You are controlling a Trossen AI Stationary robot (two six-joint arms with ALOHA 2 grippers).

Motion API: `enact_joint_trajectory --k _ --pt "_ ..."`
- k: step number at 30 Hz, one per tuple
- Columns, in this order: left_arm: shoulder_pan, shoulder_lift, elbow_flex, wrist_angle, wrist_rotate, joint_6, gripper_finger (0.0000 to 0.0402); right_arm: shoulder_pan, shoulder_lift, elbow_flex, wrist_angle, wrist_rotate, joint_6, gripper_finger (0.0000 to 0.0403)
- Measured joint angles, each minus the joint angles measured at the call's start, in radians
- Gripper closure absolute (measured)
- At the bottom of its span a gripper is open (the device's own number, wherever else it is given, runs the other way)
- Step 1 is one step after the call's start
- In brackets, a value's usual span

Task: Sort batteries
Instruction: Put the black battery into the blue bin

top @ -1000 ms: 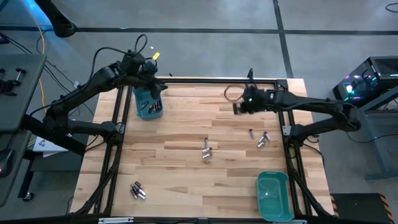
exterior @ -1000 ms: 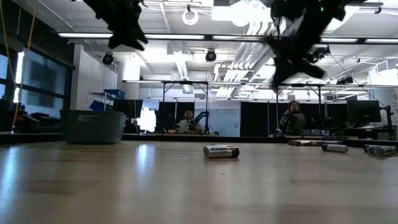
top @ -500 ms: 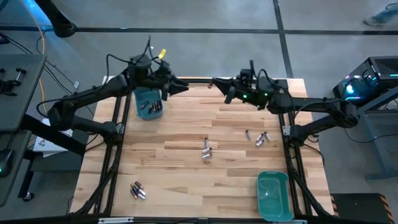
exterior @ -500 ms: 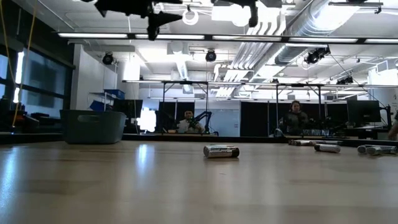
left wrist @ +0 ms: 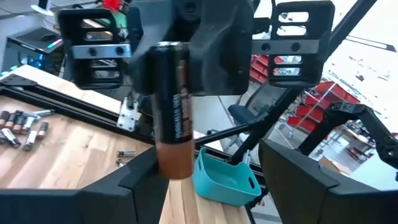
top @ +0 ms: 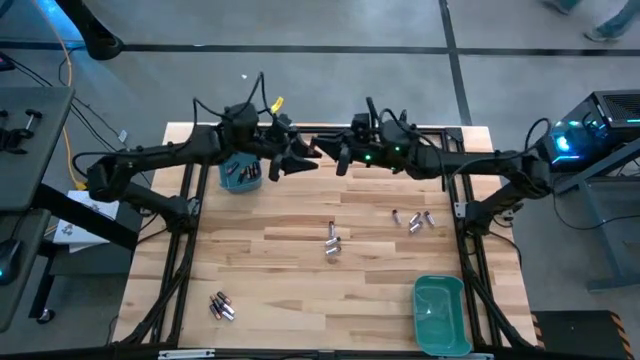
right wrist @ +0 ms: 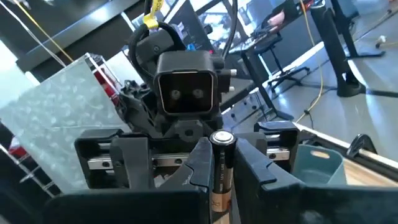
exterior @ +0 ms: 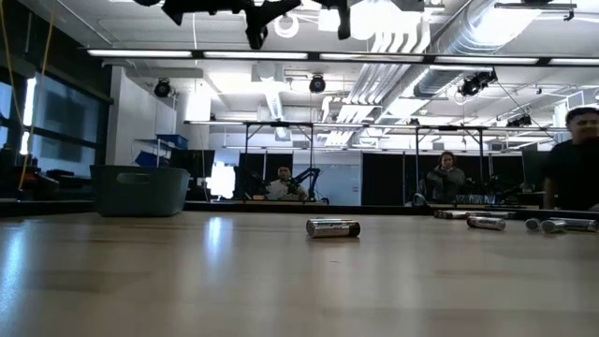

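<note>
A dark battery with a copper lower end (left wrist: 171,118) hangs high over the table's far middle, held in my right gripper (right wrist: 221,146), which shows as (top: 333,158) from above. My left gripper (top: 303,160) faces it at the same height, open. Its two fingers (left wrist: 144,186) stand on either side of the battery (right wrist: 221,163); whether one touches the copper end I cannot tell. Loose batteries lie on their sides on the table (top: 332,240), (top: 420,220), (top: 222,305). Several show in the low view (exterior: 332,227). My right gripper pinches the battery's dark body (right wrist: 221,171) between its two fingers (right wrist: 198,165). It comes in level from the table's right, with the fingers across the battery. The battery stands upright, lifted clear, with its silvery cap (right wrist: 221,137) up and its copper end (left wrist: 174,163) down.
A teal bin with batteries in it (top: 240,172) stands at the far left, below my left arm; it also shows in the low view (exterior: 140,190). A second teal bin (top: 440,312) sits near the right edge. People sit beyond the table (exterior: 447,178).
My right gripper has risen from over the table's right part and moved toward the far middle, carrying the battery. My left gripper has left its place over the far-left bin, turned from pointing down to level, and moved right toward the battery.
</note>
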Motion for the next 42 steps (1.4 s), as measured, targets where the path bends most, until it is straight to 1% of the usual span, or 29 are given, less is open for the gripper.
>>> enact_joint_trajectory --k 5,14,16,21,24,26,29,31,34,36,38,40,42 --pt "-0.002 0.001 0.000 -0.004 -0.002 -0.001 0.0220 0.000 0.000 -0.004 -0.005 -0.002 0.022 0.0385" --pt "0.001 0.001 0.000 -0.010 -0.004 0.000 0.0348 0.001 -0.001 -0.004 -0.011 -0.022 0.025 0.0384" --pt "0.000 0.002 0.000 -0.012 -0.003 0.005 0.0370 0.001 -0.002 -0.004 -0.019 -0.035 0.035 0.0381" --pt "-0.001 -0.003 -0.001 -0.017 -0.005 0.012 0.0371 0.000 -0.002 -0.004 -0.039 -0.073 0.056 0.0355" --pt "-0.001 -0.004 -0.001 -0.025 -0.013 0.009 0.0371 -0.001 -0.003 -0.004 -0.047 -0.082 0.071 0.0328" --pt "-0.001 -0.011 0.000 -0.061 -0.039 0.012 0.0371 -0.006 -0.004 -0.007 -0.063 -0.082 0.082 0.0306" --pt "0.000 -0.032 0.002 -0.175 -0.120 0.060 0.0371 -0.024 -0.013 -0.010 -0.076 -0.085 0.084 0.0272" --pt "0.002 -0.054 0.002 -0.279 -0.211 0.101 0.0371 -0.040 -0.030 -0.009 -0.077 -0.084 0.093 0.0255" --pt "0.027 -0.115 0.002 -0.457 -0.335 0.140 0.0371 -0.061 -0.052 -0.008 -0.098 -0.081 0.107 0.0242" --pt "0.063 -0.149 0.005 -0.606 -0.408 0.151 0.0371 -0.066 -0.059 -0.008 -0.113 -0.081 0.096 0.0239" --pt "0.109 -0.165 0.004 -0.795 -0.483 0.158 0.0371 -0.069 -0.061 -0.008 -0.106 -0.081 0.083 0.0239" --pt "0.166 -0.168 0.002 -0.983 -0.542 0.159 0.0371 -0.069 -0.062 -0.008 -0.107 -0.081 0.082 0.0238" --pt "0.232 -0.152 0.002 -1.141 -0.571 0.166 0.0371 -0.069 -0.057 -0.008 -0.116 -0.074 0.079 0.0238"
